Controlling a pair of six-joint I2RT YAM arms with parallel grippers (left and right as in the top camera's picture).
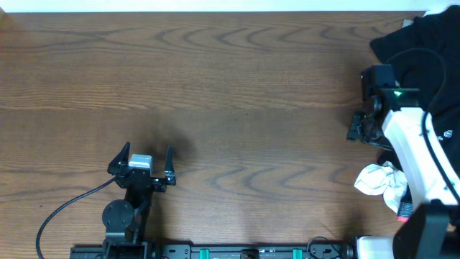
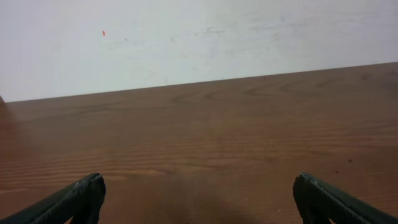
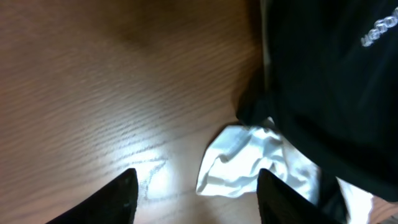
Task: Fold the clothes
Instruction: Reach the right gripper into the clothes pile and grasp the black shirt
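The clothes (image 1: 413,36) are a black heap at the table's far right corner, partly under my right arm. In the right wrist view the black cloth (image 3: 329,93) fills the right side, with small white lettering (image 3: 379,31) on it. My right gripper (image 1: 361,126) hovers at the heap's left edge. Its jaws (image 3: 199,202) stand apart over bare wood, gripping nothing. A white garment's corner (image 3: 239,165) lies just beyond the tips. My left gripper (image 1: 144,162) sits wide open near the front left, nothing between its fingers (image 2: 74,199).
A crumpled white garment (image 1: 381,181) lies at the front right beside my right arm. A black cable (image 1: 65,208) loops from the left arm's base. Bare wooden table (image 1: 237,108) spans the middle and left, with a white wall (image 2: 186,37) beyond its far edge.
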